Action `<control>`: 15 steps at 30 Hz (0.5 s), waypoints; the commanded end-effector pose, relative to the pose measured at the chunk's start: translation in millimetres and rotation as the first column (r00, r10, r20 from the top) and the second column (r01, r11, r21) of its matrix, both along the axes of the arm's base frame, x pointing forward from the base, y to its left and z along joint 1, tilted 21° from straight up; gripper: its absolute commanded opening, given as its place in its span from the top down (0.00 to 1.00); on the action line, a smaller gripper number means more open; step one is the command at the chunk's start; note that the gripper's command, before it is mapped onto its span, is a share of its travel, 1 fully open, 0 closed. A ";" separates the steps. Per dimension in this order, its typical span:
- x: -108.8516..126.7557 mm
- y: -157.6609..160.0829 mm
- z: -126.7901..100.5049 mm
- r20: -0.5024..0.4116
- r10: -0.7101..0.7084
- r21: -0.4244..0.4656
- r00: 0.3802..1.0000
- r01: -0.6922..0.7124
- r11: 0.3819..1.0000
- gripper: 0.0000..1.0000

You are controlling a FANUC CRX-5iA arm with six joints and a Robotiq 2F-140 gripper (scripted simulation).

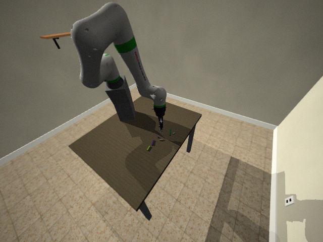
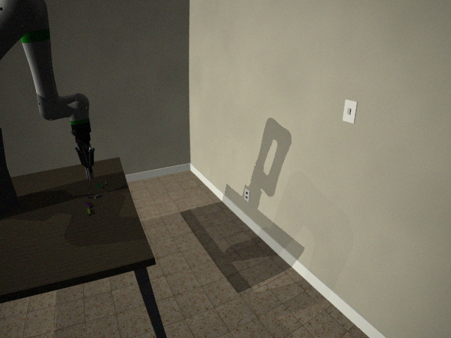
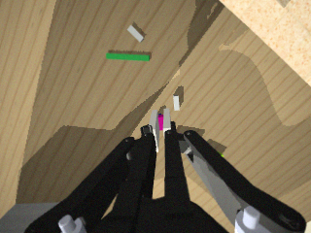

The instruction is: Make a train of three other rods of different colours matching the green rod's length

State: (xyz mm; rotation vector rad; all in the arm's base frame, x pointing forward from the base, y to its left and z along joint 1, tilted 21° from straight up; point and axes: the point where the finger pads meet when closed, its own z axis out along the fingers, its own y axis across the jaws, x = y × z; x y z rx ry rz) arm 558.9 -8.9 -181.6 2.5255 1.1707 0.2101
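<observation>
My gripper (image 1: 160,130) (image 2: 89,178) (image 3: 161,117) is shut on the magenta rod (image 3: 160,122) and holds it above the table. The green rod (image 1: 170,132) (image 2: 99,185) (image 3: 127,56) lies flat, with one grey rod (image 1: 173,133) (image 2: 106,183) (image 3: 136,33) close beside it. Another grey rod (image 1: 161,139) (image 2: 97,196) (image 3: 176,102) lies near the small blue rod (image 1: 158,137) (image 2: 89,197). The purple rod (image 1: 153,142) (image 2: 88,204) and the lime rod (image 1: 148,147) (image 2: 89,211) lie apart from them. In the wrist view the fingers hide the blue and purple rods, and only a bit of lime shows.
The rods lie on the brown table (image 1: 104,145) (image 2: 36,254), and its edge is beyond the grey rods. The arm's grey pedestal (image 1: 125,109) stands at the table's back. A wooden shelf (image 1: 56,35) is on the wall behind the arm.
</observation>
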 end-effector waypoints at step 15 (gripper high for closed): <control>-18.6 0.1 -4.3 -0.067 0.217 -0.042 0.974 -0.220 0.975 0.97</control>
